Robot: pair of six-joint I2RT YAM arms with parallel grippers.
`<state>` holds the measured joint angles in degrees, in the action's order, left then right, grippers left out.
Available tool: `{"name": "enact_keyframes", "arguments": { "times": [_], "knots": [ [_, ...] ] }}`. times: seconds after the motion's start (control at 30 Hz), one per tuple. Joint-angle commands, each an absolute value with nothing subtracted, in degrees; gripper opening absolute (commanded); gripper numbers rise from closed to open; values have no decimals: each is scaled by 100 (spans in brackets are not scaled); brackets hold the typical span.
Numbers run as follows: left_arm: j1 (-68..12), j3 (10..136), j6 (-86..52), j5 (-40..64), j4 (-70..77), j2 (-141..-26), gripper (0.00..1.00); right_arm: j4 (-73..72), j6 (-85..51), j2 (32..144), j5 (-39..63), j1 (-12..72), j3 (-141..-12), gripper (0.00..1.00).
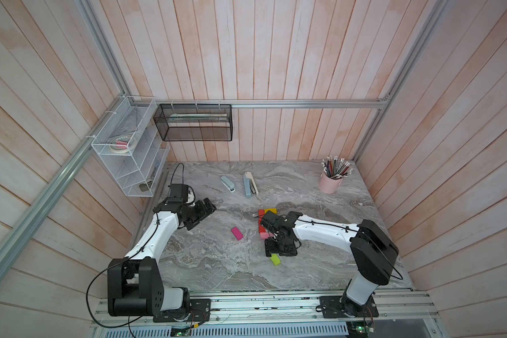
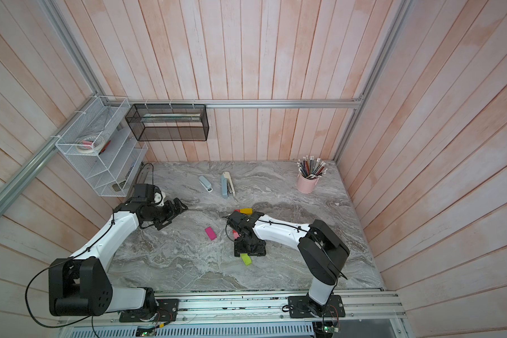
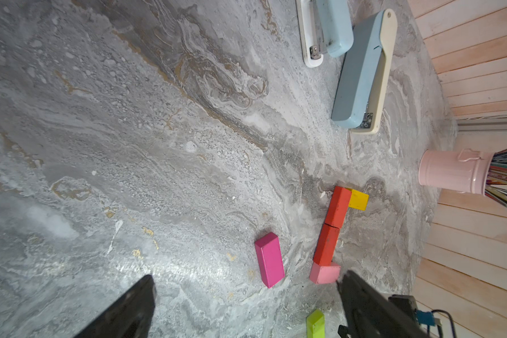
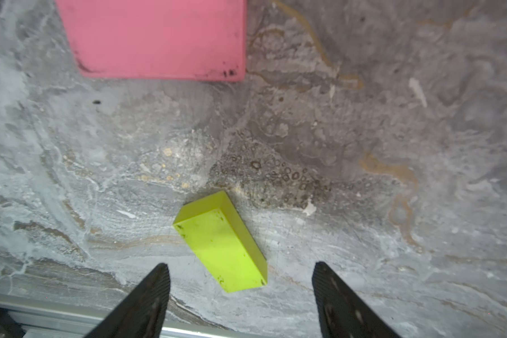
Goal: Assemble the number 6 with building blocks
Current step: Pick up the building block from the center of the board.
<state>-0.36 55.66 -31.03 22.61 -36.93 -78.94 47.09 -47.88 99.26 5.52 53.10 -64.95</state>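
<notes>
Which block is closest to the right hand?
The lime green block, lying loose with one end inside the open right hand. The light pink block sits just beyond it; the magenta block lies farther off.

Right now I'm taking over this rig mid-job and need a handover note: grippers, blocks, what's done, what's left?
Left gripper: open, empty, away from the blocks.
Right gripper: open, jaws either side of lime, not gripping it.
Placed: yellow, red, second red, pink, touching in one chain.
Loose: magenta and lime.
Left: probably add both to close the 6's loop.
</notes>
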Motion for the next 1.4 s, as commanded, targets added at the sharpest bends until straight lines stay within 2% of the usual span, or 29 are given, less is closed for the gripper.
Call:
{"name": "enact_keyframes", "arguments": {
  "times": [0.0, 0.2, 0.33, 0.43, 0.57, 0.8, 1.1, 1.37],
  "knots": [
    [-9, 5478, -3024, 2338, -3612, -7823, 100, 4643, -4597, 10058, 600, 5353, -6618, 78],
    [-9, 5471, -3023, 2309, -3630, -7805, 100, 4660, -4383, 10397, 617, 5396, -6825, 75],
    [-9, 5467, -3018, 2271, -3652, -7770, 100, 4718, -4263, 10584, 556, 5414, -6934, 69],
    [-9, 5461, -3006, 2244, -3682, -7761, 100, 4790, -4245, 10661, 486, 5416, -6977, 56],
    [-9, 5441, -3015, 2255, -3653, -7752, 100, 4819, -4272, 10620, 413, 5415, -6930, 45],
    [-9, 5440, -3053, 2278, -3621, -7778, 100, 4878, -4336, 10501, 244, 5422, -6822, 32],
    [-9, 5472, -3024, 2263, -3655, -7796, 100, 4967, -4690, 10126, -130, 5308, -6679, 31],
    [-9, 5489, -2997, 2258, -3660, -7831, 100, 5052, -4454, 9802, -354, 4588, -6815, 31]
  ]
}}
